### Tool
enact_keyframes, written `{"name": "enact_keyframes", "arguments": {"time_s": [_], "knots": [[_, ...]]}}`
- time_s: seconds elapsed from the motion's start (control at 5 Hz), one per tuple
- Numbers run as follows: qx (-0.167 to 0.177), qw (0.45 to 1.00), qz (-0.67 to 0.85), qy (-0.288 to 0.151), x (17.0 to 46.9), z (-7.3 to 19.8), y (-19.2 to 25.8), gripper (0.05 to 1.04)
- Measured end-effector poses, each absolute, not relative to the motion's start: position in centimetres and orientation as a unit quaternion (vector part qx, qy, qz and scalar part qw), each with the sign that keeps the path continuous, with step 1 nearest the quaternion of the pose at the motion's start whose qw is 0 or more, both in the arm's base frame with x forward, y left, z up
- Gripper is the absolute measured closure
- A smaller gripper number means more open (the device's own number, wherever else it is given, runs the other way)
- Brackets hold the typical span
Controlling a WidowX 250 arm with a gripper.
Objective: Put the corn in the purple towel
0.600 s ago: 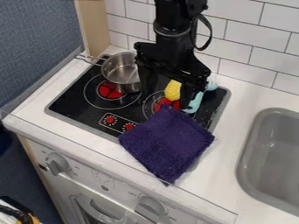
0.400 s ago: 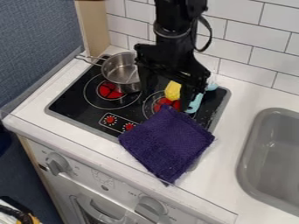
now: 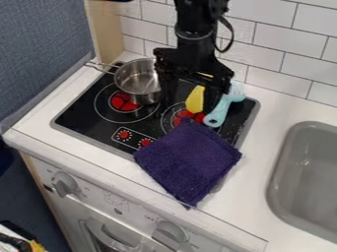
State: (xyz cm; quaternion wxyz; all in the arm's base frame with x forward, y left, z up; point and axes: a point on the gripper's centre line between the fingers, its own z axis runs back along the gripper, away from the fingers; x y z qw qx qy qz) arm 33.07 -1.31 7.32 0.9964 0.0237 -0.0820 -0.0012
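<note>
Pincer (image 3: 189, 104): I have it hanging over the cooktop (image 3: 89, 114), just above the middle of the frame, with its two fingers spread apart; the black arm (image 3: 194, 32) comes down to it from the top edge.
Corn (image 3: 195, 100): yellow, showing in the gap between the fingers, nearer the one on the right of the frame (from my seat I cannot tell whether they touch).
Purple towel (image 3: 187, 160): spread out flat-looking just below the center of the frame, its upper corner over the cooktop and its lower corner near the front edge of the white table (image 3: 263, 194); I see the corn above it in the frame, off the cloth.
Pot (image 3: 137, 83): metal, upper left of center, on the cooktop, its handle pointing toward the upper left.
Light-blue utensil (image 3: 218, 115): right of the corn, lying aslant on the right part of the cooktop, partly behind the finger from where I watch.
Sink (image 3: 282, 179): gray, set into the table at the right edge of the frame.
Knobs (image 3: 64, 184): on the white stove front, lower left and bottom center.
Wall: white tiles (image 3: 283, 37) across the upper right.
</note>
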Motion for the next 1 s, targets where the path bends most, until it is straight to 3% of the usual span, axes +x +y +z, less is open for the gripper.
{"name": "enact_keyframes", "arguments": {"time_s": [0.4, 0.8, 1.0], "knots": [[-0.023, 0.996, 0.045, -0.068, 37.4, 3.5, 0.6, 0.083], [-0.027, 0.998, 0.050, -0.042, 38.3, 1.2, 0.5, 0.131], [-0.021, 0.998, 0.050, -0.041, 38.3, 1.2, 0.6, 0.395]]}}
